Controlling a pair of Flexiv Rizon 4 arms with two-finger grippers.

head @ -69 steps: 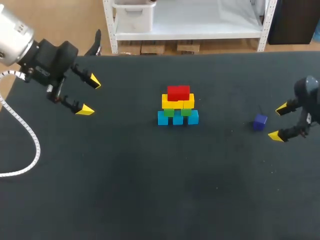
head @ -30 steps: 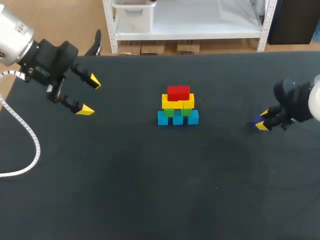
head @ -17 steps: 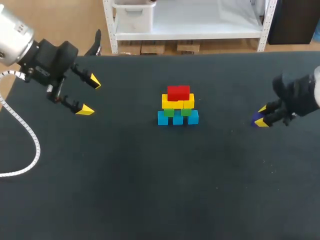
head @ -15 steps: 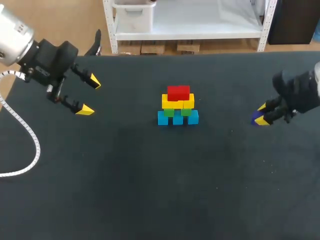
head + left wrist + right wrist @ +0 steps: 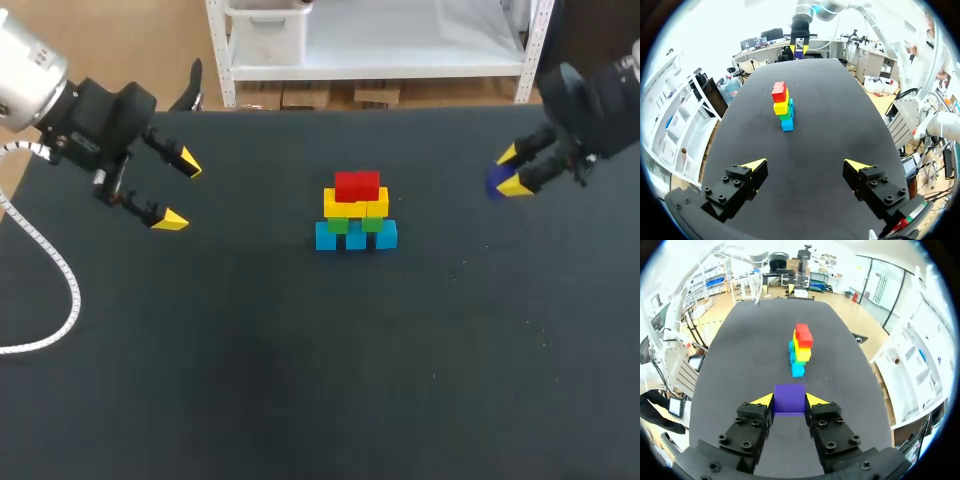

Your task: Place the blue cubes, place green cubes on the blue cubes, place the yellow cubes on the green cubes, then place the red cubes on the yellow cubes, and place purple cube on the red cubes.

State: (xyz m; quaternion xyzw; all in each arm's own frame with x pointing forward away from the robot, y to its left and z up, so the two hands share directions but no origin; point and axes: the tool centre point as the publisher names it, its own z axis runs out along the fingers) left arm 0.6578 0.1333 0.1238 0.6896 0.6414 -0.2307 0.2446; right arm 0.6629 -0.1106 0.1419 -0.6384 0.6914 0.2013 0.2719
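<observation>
While the purple cube [image 5: 789, 398] is being clamped in the right gripper [image 5: 512, 171] above the table, well apart from the stack, final placement is being undertaken, with carriage over the red cube [image 5: 357, 186] and gentle lowering being called for; left gripper [image 5: 180, 192] is being held wide apart, empty.

We see a matt, dark, faintly speckled surface [image 5: 300, 400], a smooth, plastic-looking purple cube [image 5: 789, 396], the right gripper [image 5: 789, 401] in matt black with visible bolt heads, and our left arm [image 5: 25, 70] cased in glossy silver.
</observation>
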